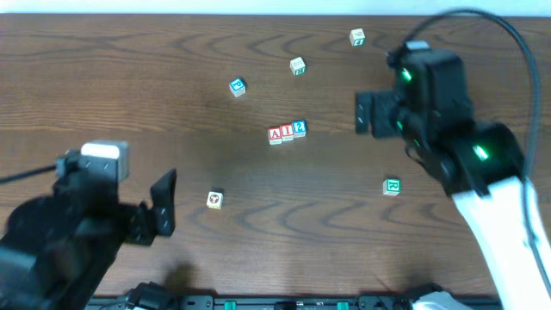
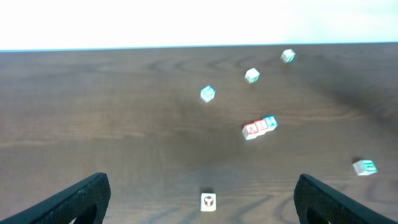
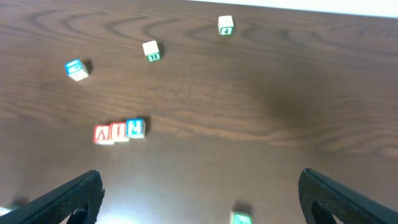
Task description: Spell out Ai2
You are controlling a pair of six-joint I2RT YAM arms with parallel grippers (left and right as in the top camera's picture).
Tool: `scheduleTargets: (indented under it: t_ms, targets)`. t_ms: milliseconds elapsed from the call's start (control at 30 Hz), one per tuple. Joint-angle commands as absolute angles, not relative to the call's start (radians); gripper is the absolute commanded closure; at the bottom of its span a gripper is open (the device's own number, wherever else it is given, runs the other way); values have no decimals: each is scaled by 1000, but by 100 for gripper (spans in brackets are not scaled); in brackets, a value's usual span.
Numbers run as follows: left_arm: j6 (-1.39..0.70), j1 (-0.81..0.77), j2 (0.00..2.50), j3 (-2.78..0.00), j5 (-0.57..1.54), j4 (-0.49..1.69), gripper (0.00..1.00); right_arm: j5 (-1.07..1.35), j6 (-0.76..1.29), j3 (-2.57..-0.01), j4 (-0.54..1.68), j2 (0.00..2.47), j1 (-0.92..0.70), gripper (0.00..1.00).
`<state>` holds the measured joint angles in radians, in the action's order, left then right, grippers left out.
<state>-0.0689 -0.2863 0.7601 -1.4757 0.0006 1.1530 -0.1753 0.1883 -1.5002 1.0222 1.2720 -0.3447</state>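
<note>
Tabletop (image 1: 129,52) — three-block row (image 1: 287,132), five loose blocks (image 1: 215,199).

Tabletop (image 1: 172,129): A block (image 1: 275,134), I block (image 1: 287,133) and 2 block (image 1: 299,129) touch in a left-to-right row at centre; three far blocks (image 1: 297,65) lie behind it, two near blocks (image 1: 214,200) before it, all well apart.

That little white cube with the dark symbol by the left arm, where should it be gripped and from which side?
Pinch the small white wooden cube with the dark symbol across two opposite side faces, coming straight down from above. It sits flat and alone on the dark wooden table, all sides free, and the open left tool is nearest.
</note>
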Motion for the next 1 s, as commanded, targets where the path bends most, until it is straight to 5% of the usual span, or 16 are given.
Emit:
scheduleTargets:
  t_ms: [0,567,967]
  targets:
    - [-14,-290,709,-1544,27,1187,4,-218,157,-1511,1066,1136,-373,1]
    - [17,-290,416,-1558,124,1310,4,-231,255,-1338,1318,548,-427,1]
    - [-81,-290,417,-1094,-125,931,5,-71,159,-796,713,409,-427,1]
